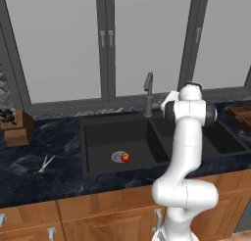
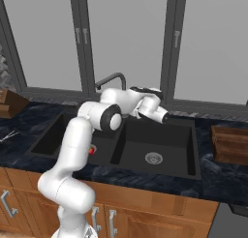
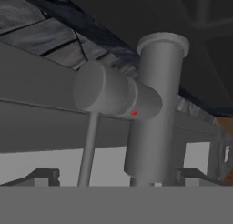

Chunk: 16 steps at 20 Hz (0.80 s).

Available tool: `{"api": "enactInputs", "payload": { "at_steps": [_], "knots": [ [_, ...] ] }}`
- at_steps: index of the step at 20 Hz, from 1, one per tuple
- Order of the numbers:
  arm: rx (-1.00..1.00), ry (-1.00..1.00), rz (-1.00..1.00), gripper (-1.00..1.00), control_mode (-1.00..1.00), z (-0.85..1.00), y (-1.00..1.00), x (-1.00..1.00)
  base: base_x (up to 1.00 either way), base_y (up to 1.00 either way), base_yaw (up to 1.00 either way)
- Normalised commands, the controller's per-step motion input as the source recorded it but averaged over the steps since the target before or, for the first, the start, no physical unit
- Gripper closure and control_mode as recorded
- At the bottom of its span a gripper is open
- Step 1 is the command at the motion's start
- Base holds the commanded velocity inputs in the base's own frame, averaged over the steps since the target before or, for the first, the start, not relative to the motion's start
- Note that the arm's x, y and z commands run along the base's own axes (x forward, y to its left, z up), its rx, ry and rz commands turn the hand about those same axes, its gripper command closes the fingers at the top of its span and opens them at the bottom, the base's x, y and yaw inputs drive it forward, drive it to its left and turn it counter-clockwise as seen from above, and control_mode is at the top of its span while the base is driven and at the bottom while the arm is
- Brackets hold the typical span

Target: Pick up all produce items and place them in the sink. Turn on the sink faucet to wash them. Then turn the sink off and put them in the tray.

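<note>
now end effector [image 3: 113,180] released, close at faucet [image 3: 152,104] (fruit [image 1: 125,157] in sink [image 1: 98,137]).

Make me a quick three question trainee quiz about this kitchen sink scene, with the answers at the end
1. True or false: the red fruit lies in the sink.
2. The pincer faces which thing? A) tray B) faucet C) scissors
3. Fill in: the scissors lie on the ____.

Key: 1 true, beside a drain. 2 B, the faucet, up close with its lever; pincer open. 3 counter.
</note>
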Motion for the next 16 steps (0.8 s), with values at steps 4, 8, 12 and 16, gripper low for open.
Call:
{"api": "enactInputs", "payload": {
  "at_steps": [4, 8, 12, 16],
  "knots": [
    [0.03, 0.04, 0.0, -1.0, -1.0, -0.13, 0.0, 0.37, 0.0, 0.0, 0.0],
    [0.05, 0.02, 0.0, -1.0, -1.0, -0.05, -0.03, 0.24, 0.0, 0.0, 0.0],
    [0.04, 0.0, 0.0, -1.0, -1.0, -0.09, 0.0, 0.29, 0.0, 0.0, 0.0],
    [0.04, 0.0, 0.0, -1.0, -1.0, -0.09, 0.0, 0.28, 0.0, 0.0, 0.0]
  ]
}}
